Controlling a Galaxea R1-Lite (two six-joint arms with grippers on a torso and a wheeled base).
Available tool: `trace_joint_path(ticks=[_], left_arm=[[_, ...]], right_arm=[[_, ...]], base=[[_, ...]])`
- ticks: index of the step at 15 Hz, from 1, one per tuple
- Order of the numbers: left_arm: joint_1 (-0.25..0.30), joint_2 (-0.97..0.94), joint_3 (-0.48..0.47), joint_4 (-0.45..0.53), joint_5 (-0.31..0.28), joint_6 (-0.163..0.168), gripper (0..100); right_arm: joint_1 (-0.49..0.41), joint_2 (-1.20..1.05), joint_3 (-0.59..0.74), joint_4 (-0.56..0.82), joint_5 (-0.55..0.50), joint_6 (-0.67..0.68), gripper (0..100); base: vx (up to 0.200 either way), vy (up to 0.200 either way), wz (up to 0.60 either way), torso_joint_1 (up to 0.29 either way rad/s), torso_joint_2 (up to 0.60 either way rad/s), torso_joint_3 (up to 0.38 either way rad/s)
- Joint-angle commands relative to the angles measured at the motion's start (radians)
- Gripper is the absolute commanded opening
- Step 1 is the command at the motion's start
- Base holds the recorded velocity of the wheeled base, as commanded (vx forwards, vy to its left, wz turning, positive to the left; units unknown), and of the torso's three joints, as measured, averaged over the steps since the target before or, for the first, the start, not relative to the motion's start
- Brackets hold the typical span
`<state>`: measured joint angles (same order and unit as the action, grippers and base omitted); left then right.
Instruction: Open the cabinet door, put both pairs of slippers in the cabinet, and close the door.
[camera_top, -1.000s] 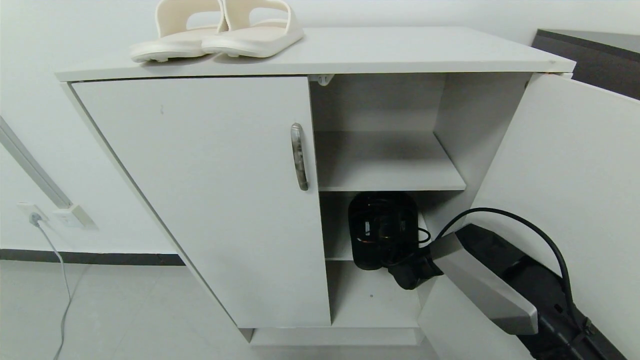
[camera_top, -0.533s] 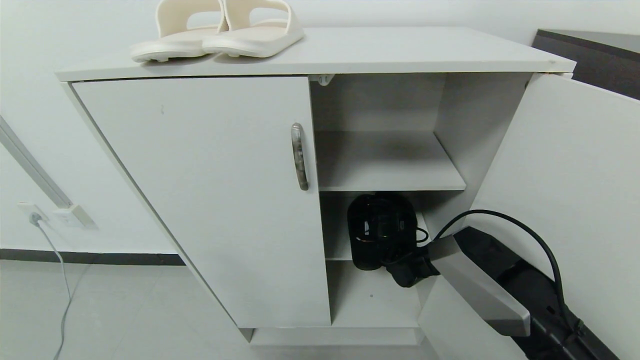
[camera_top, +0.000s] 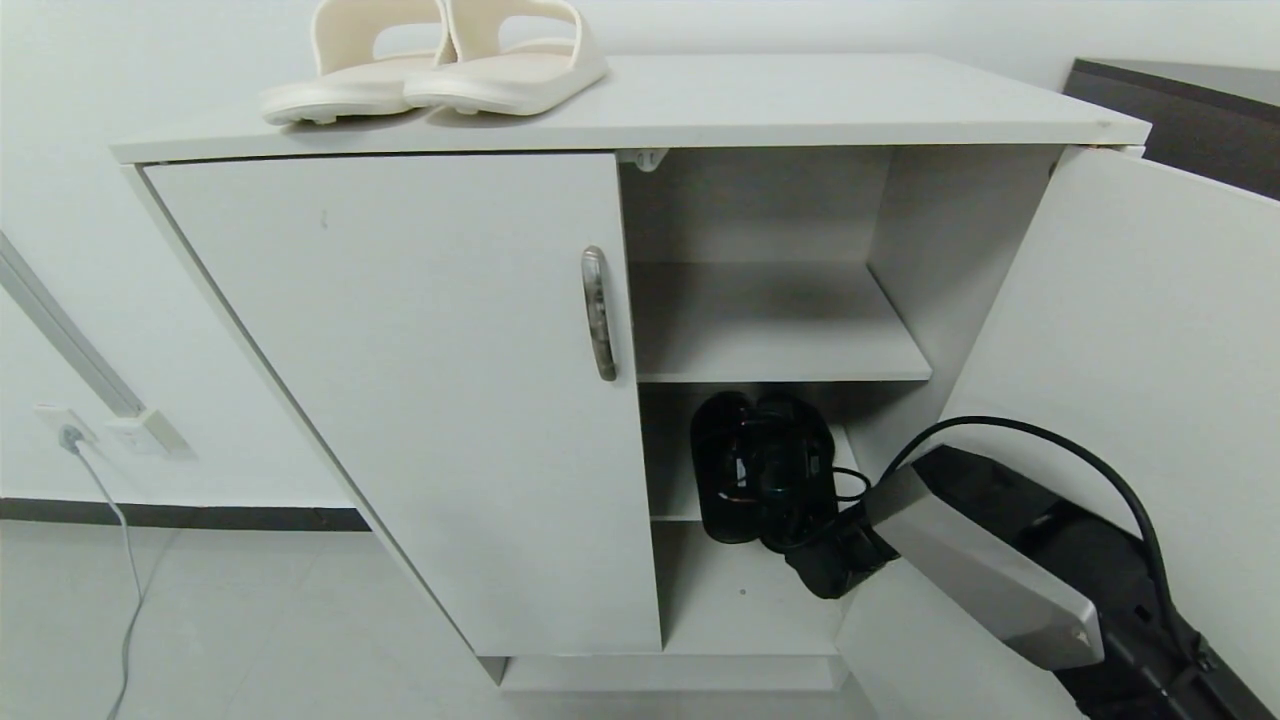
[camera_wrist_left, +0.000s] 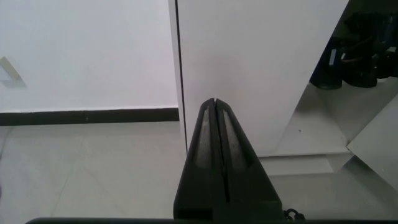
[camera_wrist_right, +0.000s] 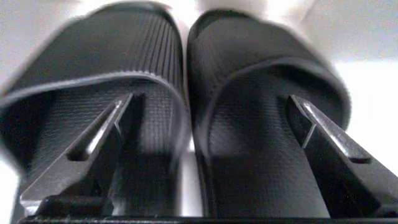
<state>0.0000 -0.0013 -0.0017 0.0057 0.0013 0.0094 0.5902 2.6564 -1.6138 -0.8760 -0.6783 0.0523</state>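
Left end effector (camera_wrist_left: 214, 106): fingers pressed together, empty, before the closed door (camera_top: 400, 400). Beige slippers (camera_top: 440, 60) far-left on cabinet (camera_top: 800, 100) top. Black slippers (camera_top: 760, 465) on lower shelf (camera_top: 668, 490), right compartment. Right end effector (camera_wrist_right: 211, 98) spread wide over them, not gripping. Likely light, soft: pinch pair across adjoining inner sides.

Ribbed black slippers (camera_wrist_right: 242, 93), cream slippers (camera_top: 500, 75), white cabinet (camera_top: 400, 400).

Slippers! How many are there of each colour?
Cream slippers, on top of the cabinet: 2
Black slippers, inside it: 2
Total: 4
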Motion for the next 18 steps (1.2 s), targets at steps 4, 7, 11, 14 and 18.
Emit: trace_joint_path(ticks=[4, 7, 11, 14, 18], left_arm=[[0.0, 0.001, 0.0, 0.0, -0.001, 0.001, 0], [0.0, 0.001, 0.0, 0.0, -0.001, 0.0, 0], [0.0, 0.001, 0.0, 0.0, -0.001, 0.0, 0], [0.0, 0.001, 0.0, 0.0, -0.003, -0.012, 0], [0.0, 0.001, 0.0, 0.0, -0.004, -0.012, 0]], right_arm=[[0.088, -0.259, 0.46, -0.221, -0.021, 0.003, 100], [0.169, -0.408, 0.746, -0.31, -0.023, 0.023, 100], [0.207, -0.512, 0.864, -0.316, -0.023, 0.058, 100], [0.226, -0.513, 0.902, -0.322, -0.023, 0.061, 100], [0.234, -0.523, 0.922, -0.322, -0.023, 0.061, 100]], base=[[0.0, 0.0, 0.0, 0.0, 0.0, 0.0], [0.0, 0.0, 0.0, 0.0, 0.0, 0.0], [0.0, 0.0, 0.0, 0.0, 0.0, 0.0], [-0.2, 0.0, 0.0, 0.006, 0.0, 0.002], [-0.2, 0.0, 0.0, 0.001, 0.0, 0.005]])
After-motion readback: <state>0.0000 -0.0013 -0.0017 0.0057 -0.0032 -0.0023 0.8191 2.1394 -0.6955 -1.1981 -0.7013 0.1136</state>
